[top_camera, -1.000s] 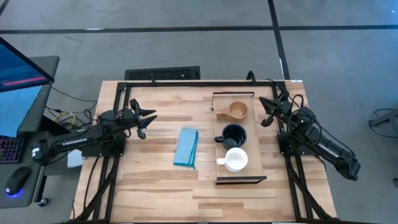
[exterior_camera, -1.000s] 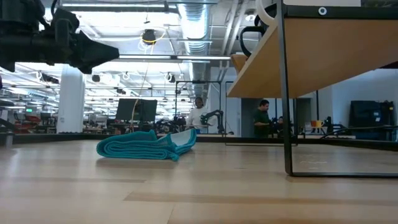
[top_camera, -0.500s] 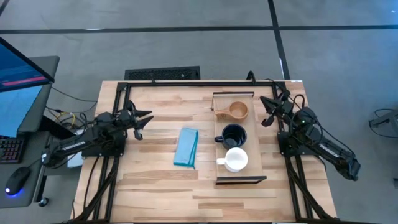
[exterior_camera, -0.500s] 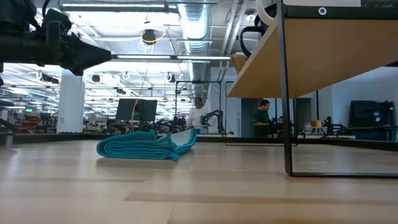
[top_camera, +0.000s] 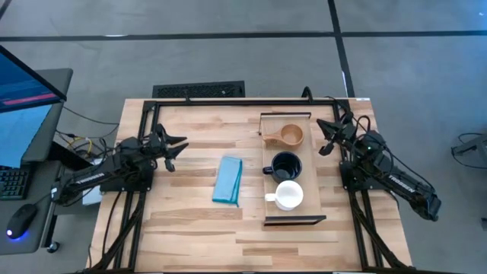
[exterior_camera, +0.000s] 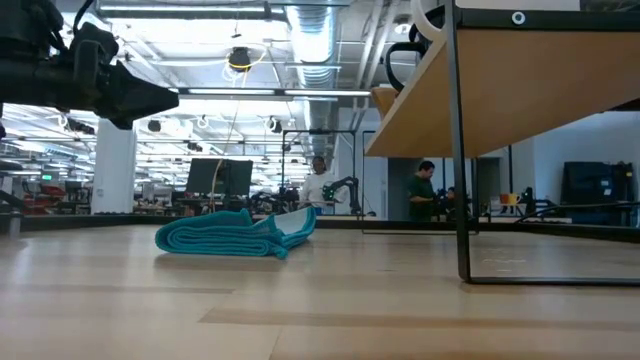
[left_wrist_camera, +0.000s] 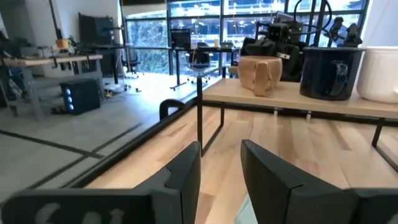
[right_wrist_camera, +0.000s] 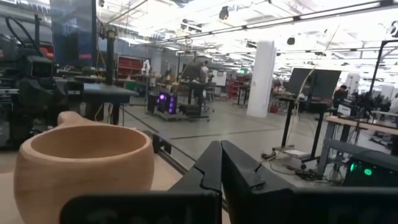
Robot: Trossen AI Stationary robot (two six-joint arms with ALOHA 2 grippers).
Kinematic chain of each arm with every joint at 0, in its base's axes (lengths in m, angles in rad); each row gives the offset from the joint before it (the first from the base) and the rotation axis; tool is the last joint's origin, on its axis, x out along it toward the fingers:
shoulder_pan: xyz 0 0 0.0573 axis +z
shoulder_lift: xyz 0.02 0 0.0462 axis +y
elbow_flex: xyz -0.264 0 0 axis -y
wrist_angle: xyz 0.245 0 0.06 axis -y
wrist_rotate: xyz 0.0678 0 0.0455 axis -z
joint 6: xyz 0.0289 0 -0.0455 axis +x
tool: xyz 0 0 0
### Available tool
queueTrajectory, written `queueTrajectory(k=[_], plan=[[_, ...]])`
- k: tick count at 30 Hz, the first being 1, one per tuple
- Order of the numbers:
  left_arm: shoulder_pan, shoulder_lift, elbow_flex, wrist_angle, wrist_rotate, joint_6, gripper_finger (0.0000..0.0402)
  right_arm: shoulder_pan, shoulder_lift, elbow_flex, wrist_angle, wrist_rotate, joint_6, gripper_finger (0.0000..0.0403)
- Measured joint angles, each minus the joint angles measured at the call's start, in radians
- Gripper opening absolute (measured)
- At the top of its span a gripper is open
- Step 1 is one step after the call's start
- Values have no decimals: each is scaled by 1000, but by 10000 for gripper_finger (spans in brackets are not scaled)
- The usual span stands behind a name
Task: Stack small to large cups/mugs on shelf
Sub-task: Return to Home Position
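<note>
Your stock at this moment:

- Table [top_camera: 190, 228]: slatted wood top that carries everything below.
- Shelf [top_camera: 313, 179]: lies on the table's right half. Its long sides run from the far edge toward the near edge, with a dark bracket at each short end, and it stands well above the surface on wire legs.
- Wooden cup [top_camera: 291, 135]: upright at the shelf's far end, handle toward the table's left edge.
- Navy mug [top_camera: 286, 165]: upright at mid-shelf, a small gap away from the wooden cup, handle to the same side.
- White mug [top_camera: 289, 195]: upright, next in line toward the shelf's near end, handle to the same side. It sits just beside the navy mug, but from above you cannot tell whether the two touch.
- Cloth [top_camera: 227, 180]: blue and folded, lying flat near the table's middle, left of the shelf and apart from it.
- Left gripper [top_camera: 173, 146]: raised above the table near its left edge, holding nothing. Its fingers stand apart, and it points toward the shelf.
- Right gripper [top_camera: 329, 137]: at the table's right edge, just beside the shelf's far end. Its fingers are closed together on nothing, and the wooden cup is close ahead of it.
- People [exterior_camera: 425, 190]: standing in the room beyond the table's far edge.
</note>
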State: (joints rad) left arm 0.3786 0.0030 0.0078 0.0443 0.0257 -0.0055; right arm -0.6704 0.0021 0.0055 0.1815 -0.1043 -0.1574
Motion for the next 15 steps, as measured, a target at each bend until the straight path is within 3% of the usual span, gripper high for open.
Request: queueTrajectory(k=[15], plan=[[0,1,0,-5,0,-61,107,0,0,0,2,0,0,26]])
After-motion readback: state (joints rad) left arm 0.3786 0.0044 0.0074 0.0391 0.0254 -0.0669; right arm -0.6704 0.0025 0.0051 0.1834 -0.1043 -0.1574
